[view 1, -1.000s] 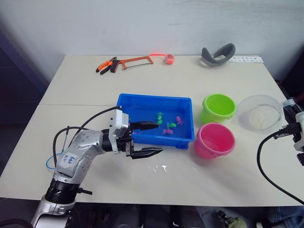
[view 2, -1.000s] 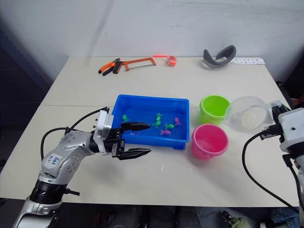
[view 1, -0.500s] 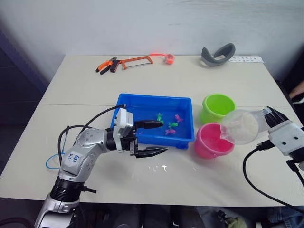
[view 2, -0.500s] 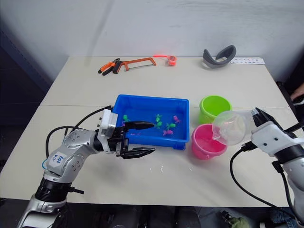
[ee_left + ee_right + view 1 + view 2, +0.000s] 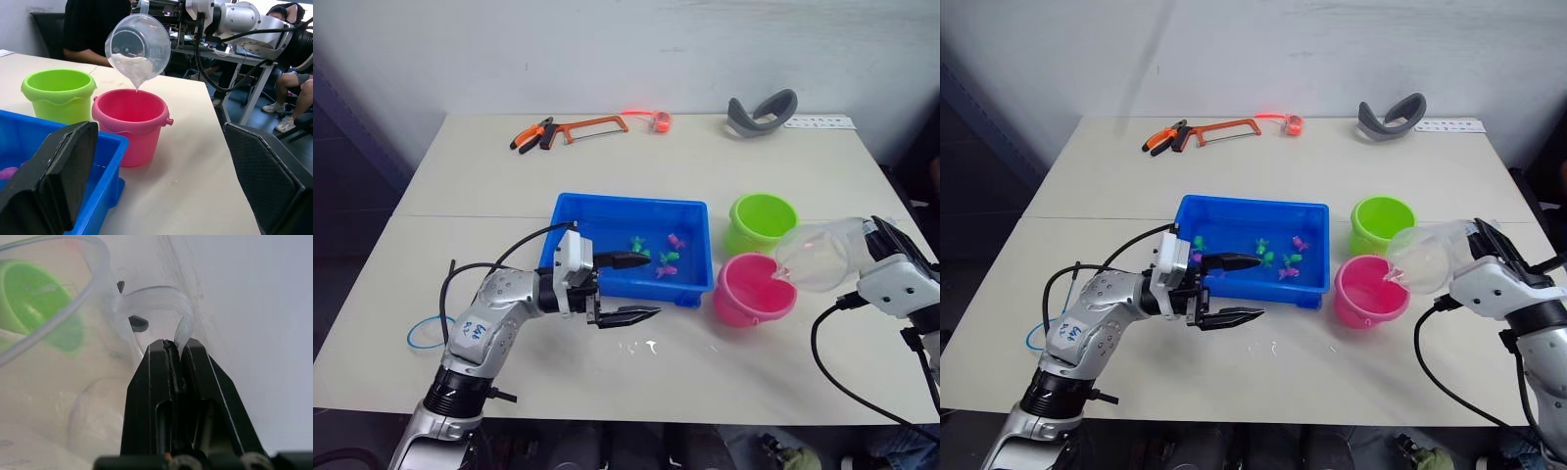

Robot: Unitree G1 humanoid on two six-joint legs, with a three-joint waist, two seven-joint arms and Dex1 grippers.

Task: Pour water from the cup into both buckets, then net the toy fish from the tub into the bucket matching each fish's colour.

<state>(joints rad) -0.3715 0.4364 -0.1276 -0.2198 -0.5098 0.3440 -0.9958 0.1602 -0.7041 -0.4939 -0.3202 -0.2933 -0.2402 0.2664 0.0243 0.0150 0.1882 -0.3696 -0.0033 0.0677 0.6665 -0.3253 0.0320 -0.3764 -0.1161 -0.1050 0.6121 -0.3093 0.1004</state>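
Note:
My right gripper (image 5: 168, 345) is shut on the handle of the clear cup (image 5: 818, 257), which is tipped toward the pink bucket (image 5: 756, 289). A thin stream of water falls from the cup (image 5: 138, 46) into the pink bucket (image 5: 132, 117). Just behind it stands the lime green bucket (image 5: 763, 221). Several green and pink toy fish (image 5: 666, 259) lie in the blue tub (image 5: 626, 201). At the tub's front wall my left gripper (image 5: 653, 284) hangs open, holding nothing.
A hacksaw (image 5: 592, 125) and pliers (image 5: 533, 135) lie at the back of the table, a grey curved band (image 5: 762, 112) and a white strip (image 5: 819, 122) at the back right. A blue loop (image 5: 429, 331) lies front left. Water drops (image 5: 641, 346) dot the table. A seated person (image 5: 293, 93) is beyond the table's right edge.
My right arm has brought the cup in from the right and tipped it over the pink bucket. The left gripper has edged slightly right along the tub's front and stays open.

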